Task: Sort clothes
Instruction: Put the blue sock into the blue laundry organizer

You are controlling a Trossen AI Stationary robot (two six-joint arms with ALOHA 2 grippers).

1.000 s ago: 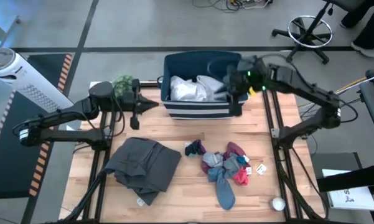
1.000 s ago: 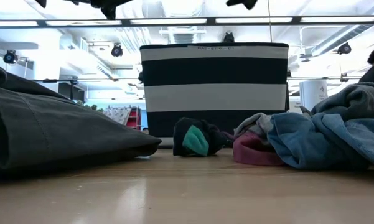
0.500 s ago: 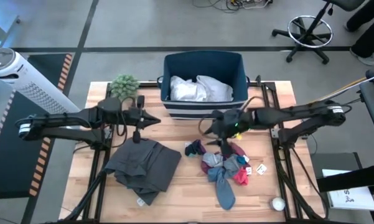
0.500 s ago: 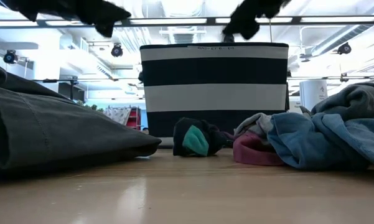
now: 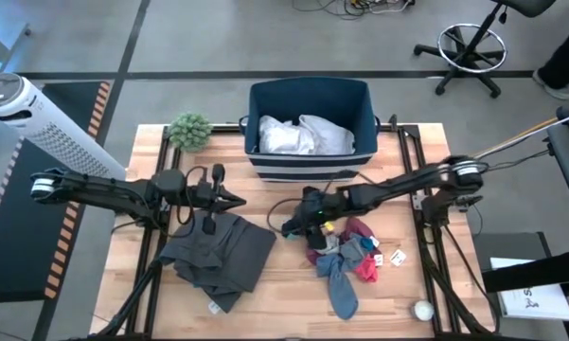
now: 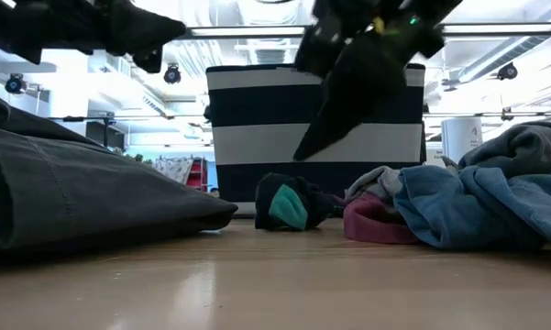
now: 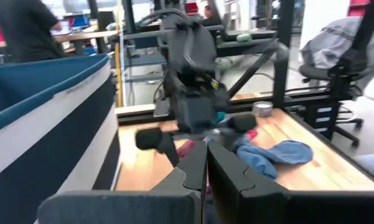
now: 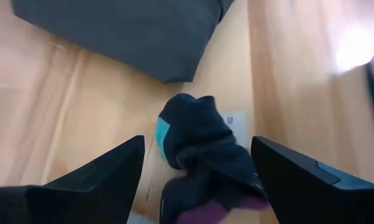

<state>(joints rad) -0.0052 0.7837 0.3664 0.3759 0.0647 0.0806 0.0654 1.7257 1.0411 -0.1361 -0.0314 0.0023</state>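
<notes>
I hang my right pincer (image 8: pixel 196 177), fingers spread wide and empty, over the teal sock (image 8: pixel 193 140) at frame centre to straddle it; left pincer (image 5: pixel 235 200), closed on nothing, waits centre-left above the grey garment (image 5: pixel 218 256) on the worktop (image 5: pixel 265 284).

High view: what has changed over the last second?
The right tool swung from over the bin down to the dark-and-teal sock, open around it. The left tool, shut, moved from beside the plant to above the grey garment. All clothes stayed put.
</notes>
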